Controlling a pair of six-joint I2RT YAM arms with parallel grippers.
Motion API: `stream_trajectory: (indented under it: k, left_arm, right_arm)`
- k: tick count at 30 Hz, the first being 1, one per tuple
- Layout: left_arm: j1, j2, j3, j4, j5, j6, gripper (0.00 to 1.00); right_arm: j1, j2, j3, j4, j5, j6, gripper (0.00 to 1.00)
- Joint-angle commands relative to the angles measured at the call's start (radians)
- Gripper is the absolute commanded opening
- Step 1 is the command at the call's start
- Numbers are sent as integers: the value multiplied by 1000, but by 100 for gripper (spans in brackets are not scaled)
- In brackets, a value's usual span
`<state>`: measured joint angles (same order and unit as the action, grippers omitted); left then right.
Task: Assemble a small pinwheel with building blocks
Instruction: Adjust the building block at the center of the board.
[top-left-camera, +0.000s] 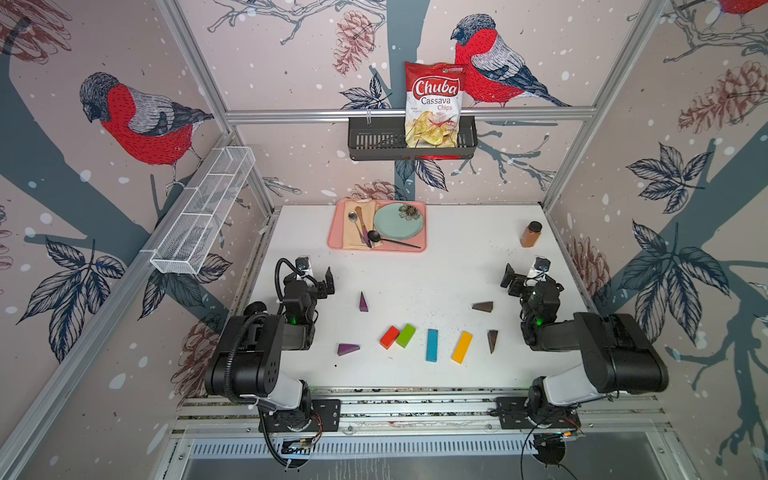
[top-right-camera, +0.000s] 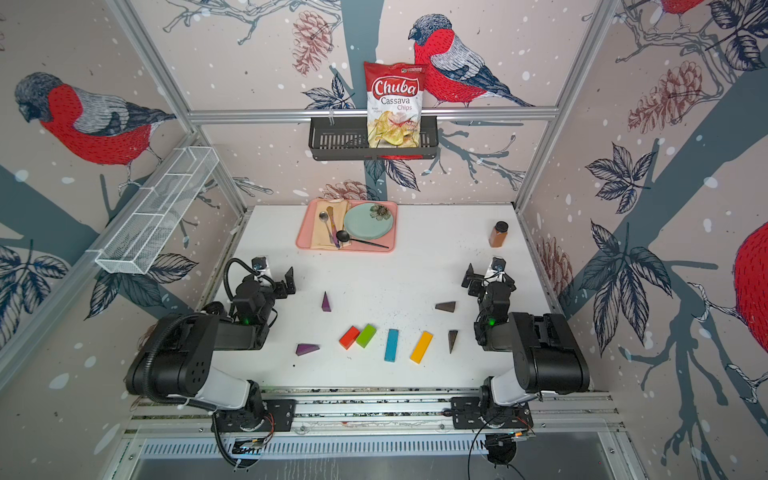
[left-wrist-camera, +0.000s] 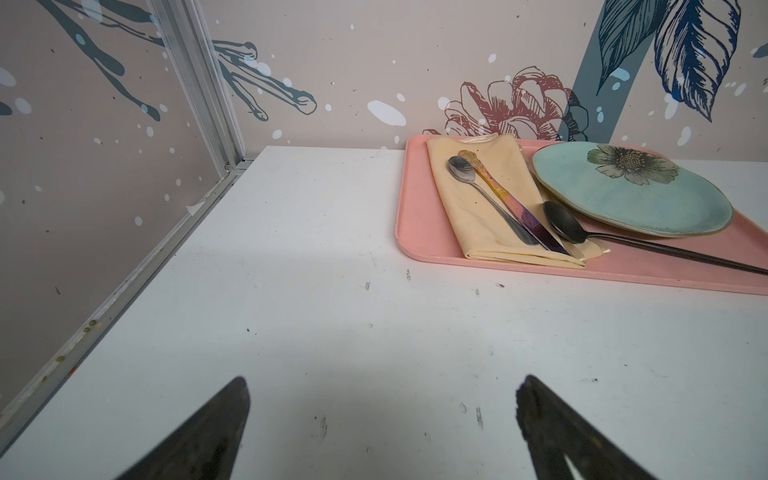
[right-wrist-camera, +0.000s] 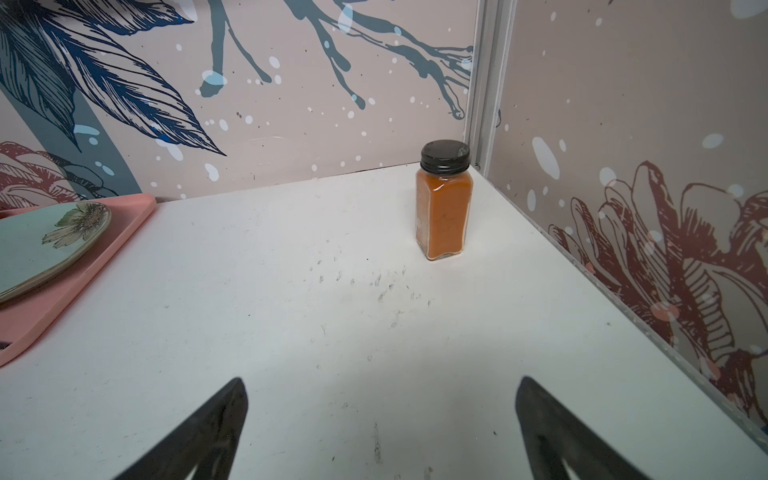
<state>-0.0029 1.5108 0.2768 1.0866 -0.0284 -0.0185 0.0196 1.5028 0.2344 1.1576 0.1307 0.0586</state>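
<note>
the building blocks (top-right-camera: 391, 345) lie scattered, unjoined, on the near half of the white table (top-left-camera: 415, 270): red brick (top-left-camera: 389, 337) touching green brick (top-left-camera: 405, 335), blue bar (top-left-camera: 432, 345) and yellow bar (top-left-camera: 462, 347) apart beside them, purple wedges (top-left-camera: 363, 302) (top-left-camera: 348, 349) leftward, brown wedges (top-left-camera: 483, 306) (top-left-camera: 492, 340) rightward. left gripper (left-wrist-camera: 382, 386) and right gripper (right-wrist-camera: 380, 384) flank them, both spread wide and empty. pink tray (top-left-camera: 336, 245) sits behind.
</note>
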Motion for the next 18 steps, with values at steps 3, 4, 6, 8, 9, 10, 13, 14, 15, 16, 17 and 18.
stream_trajectory:
  k: [3, 4, 6, 8, 9, 10, 13, 14, 15, 16, 17, 18]
  left_arm:
    - [3, -75, 85, -112, -42, 4, 97]
    - [2, -118, 143, -254, -62, -6, 97]
    - [1, -173, 278, -509, -116, -83, 97]
    - [2, -195, 430, -759, -90, -156, 97]
    - [2, -192, 498, -863, -45, -181, 97]
    - [2, -173, 571, -968, 20, -198, 97]
    - [0, -44, 805, -1322, 199, -315, 97]
    - [-2, 3, 906, -1467, 256, -335, 97]
    - [-7, 41, 997, -1596, 317, -346, 97]
    - [-17, 56, 1056, -1684, 373, -348, 97]
    - [-23, 60, 1092, -1745, 416, -348, 97]
    - [-25, 58, 1135, -1807, 458, -351, 97]
  right_arm:
    - [13, -71, 187, -346, -149, -70, 100]
    - [33, -72, 276, -499, -159, -72, 99]
    - [78, -65, 423, -748, -218, -89, 99]
    - [144, -68, 536, -945, -307, -114, 99]
    - [173, -69, 571, -1008, -340, -113, 99]
    - [203, -74, 604, -1061, -367, -90, 100]
    - [287, -85, 678, -1171, -454, 7, 99]
    - [328, -92, 694, -1200, -439, 19, 100]
    - [379, -100, 715, -1239, -408, 15, 99]
    - [444, -103, 740, -1285, -374, 5, 99]
    - [491, -96, 764, -1324, -329, 5, 99]
    - [535, -78, 800, -1382, -308, 8, 99]
